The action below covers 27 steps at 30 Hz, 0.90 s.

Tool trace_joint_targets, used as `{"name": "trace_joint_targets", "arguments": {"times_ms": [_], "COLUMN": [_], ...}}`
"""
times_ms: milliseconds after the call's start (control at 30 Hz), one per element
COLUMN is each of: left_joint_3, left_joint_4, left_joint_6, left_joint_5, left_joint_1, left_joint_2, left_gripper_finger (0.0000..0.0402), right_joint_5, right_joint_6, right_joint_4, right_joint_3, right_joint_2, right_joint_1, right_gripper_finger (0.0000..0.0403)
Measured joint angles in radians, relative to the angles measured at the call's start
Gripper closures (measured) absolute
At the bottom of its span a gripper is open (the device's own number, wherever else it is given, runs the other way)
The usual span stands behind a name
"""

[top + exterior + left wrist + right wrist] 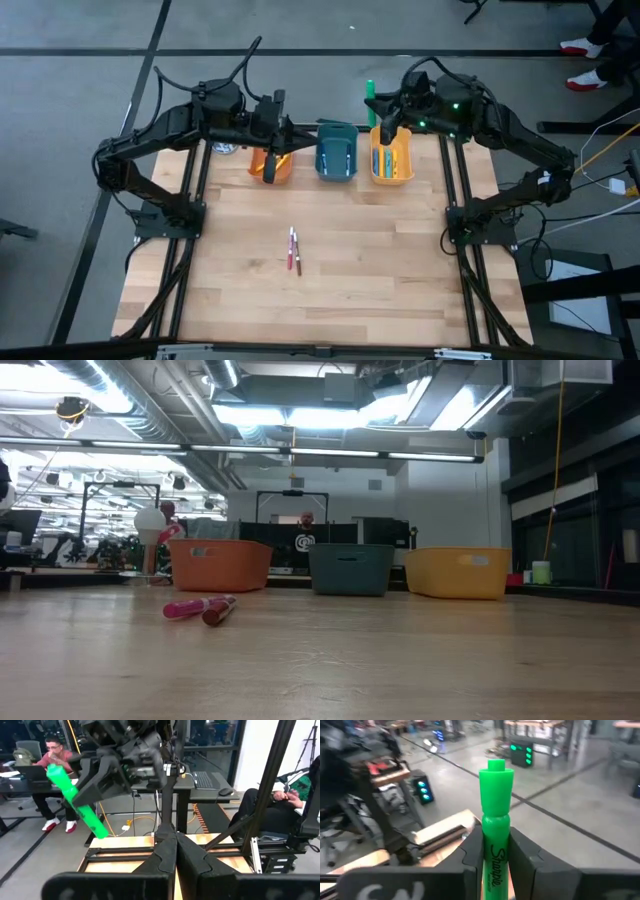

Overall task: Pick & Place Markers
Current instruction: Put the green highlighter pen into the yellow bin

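Observation:
Two markers (293,250) lie side by side mid-table, pink and dark red in the low view (200,608). Other markers lie in the yellow bin (391,162). My right gripper (372,108) hangs high over the far edge by that bin, shut on a bright green stick (496,785), also seen in the left wrist view (75,800). My left gripper (176,851) is shut with nothing between its fingers, held high by the orange bin (270,165) and pointing toward the right arm. Neither gripper shows in the low view. My right gripper pinches the green stick's lettered body (495,862) between its two fingers, which lie across the stick. Its capped end (496,775) sticks out to one side of the fingers. The stick is lifted clear, tilted in the air above the table's far edge.
Three bins stand in a row along the far edge: orange on the left, teal (337,152) in the middle, yellow on the right. People sit at desks (55,755) beyond the table. Bare wood lies around the two markers.

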Motion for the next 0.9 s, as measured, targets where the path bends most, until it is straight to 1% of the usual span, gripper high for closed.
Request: {"name": "trace_joint_targets", "arguments": {"times_ms": [100, 200, 333, 700, 900], "left_joint_3": [0.0, 0.0, 0.0, 0.0, 0.0], "left_joint_4": [-0.001, 0.0, 0.0, 0.001, 0.001], "left_joint_6": [0.007, 0.004, 0.003, -0.001, -0.003], "left_joint_5": [0.0, 0.0, -0.001, -0.01, -0.058], "left_joint_1": [0.0, 0.0, 0.0, 0.0, 0.0], "left_joint_2": [-0.003, -0.006, -0.01, -0.015, -0.015], "left_gripper_finger": [0.04, 0.0399, 0.04, 0.0399, 0.04], "right_joint_5": [0.022, 0.072, 0.126, 0.159, 0.159], "right_joint_6": [0.039, 0.049, 0.044, -0.009, -0.012], "right_joint_4": [-0.058, -0.112, -0.132, -0.152, -0.195], "right_joint_3": [0.0, 0.0, 0.0, 0.0, -0.001], "right_joint_2": [0.0, 0.0, 0.0, 0.0, 0.0], "right_joint_1": [-0.02, -0.035, -0.064, -0.213, -0.284], "right_gripper_finger": [0.034, 0.034, 0.034, 0.034, 0.034]}}
